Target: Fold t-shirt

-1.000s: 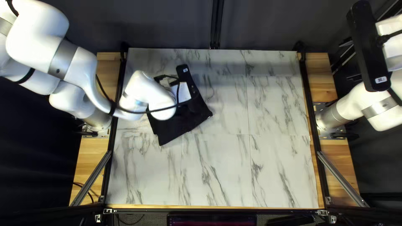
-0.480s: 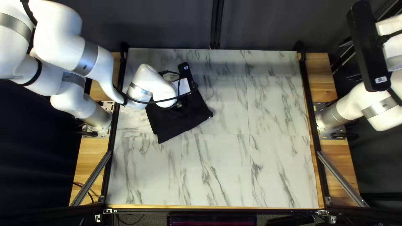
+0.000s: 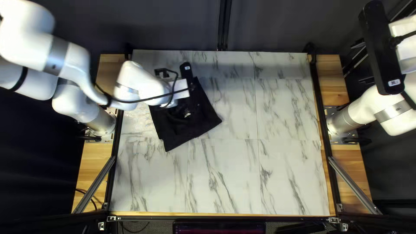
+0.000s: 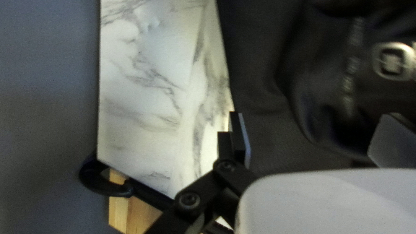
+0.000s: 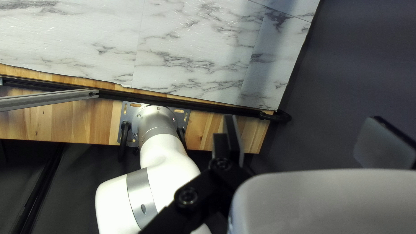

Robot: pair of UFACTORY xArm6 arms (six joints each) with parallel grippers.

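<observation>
From where I'm standing, the black T-shirt lies in a compact, roughly four-sided bundle on the marble-patterned tabletop, toward the far left part of the top left view, turned at a slant. The left gripper is over its far part, and its fingers are spread wide, clenched on nothing; dark cloth shows between and ahead of them, though I can't tell whether either one touches it. In the left wrist view a pale, rounded-square emblem stands out on the shirt's bunched folds, and next to it runs a line of pale lettering, blurred. The camera bar on that arm bears a small white label. Over at the right of the top left view, the other camera bar has a white label too, with a square code on it. The right gripper is raised and released, its fingers well apart, away from the shirt.
</observation>
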